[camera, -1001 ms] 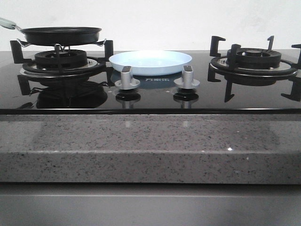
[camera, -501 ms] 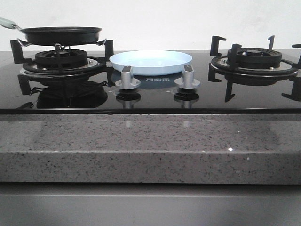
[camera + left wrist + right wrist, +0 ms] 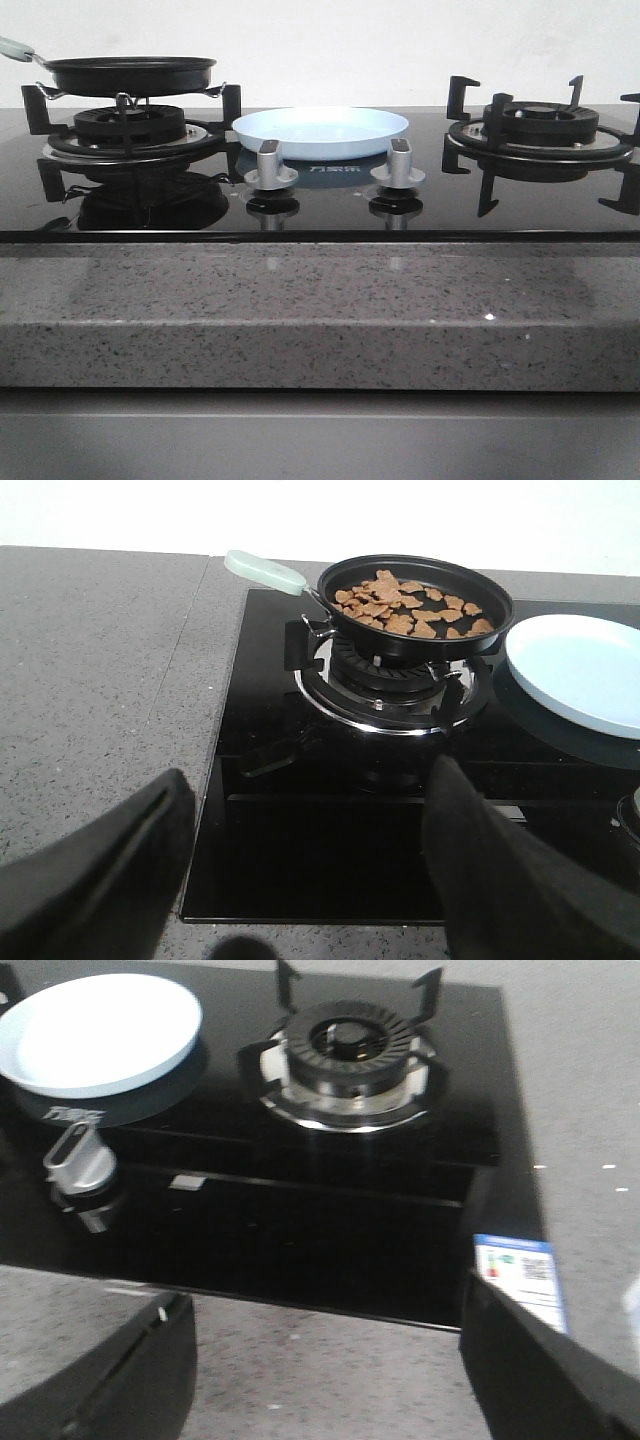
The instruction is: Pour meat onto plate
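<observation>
The left gripper (image 3: 300,880) hangs over the front edge of the stove (image 3: 300,810), short of the frying pan (image 3: 415,600), its two black fingers (image 3: 100,870) spread wide with nothing between them. The right gripper (image 3: 320,1380) hovers over the grey counter (image 3: 300,1350) at the stove's front edge, jaws likewise parted and empty, a blue-and-white label (image 3: 520,1275) just beside one finger. Neither arm appears in the front view. The meat (image 3: 410,608) lies as a flat scatter of reddish-brown pieces inside the pan, which sits level on the left burner (image 3: 130,125); the pan's pale handle (image 3: 265,570) points away from the plate (image 3: 320,132). The plate rests flat beside the pan, behind the two silver knobs (image 3: 270,165), between the burners
</observation>
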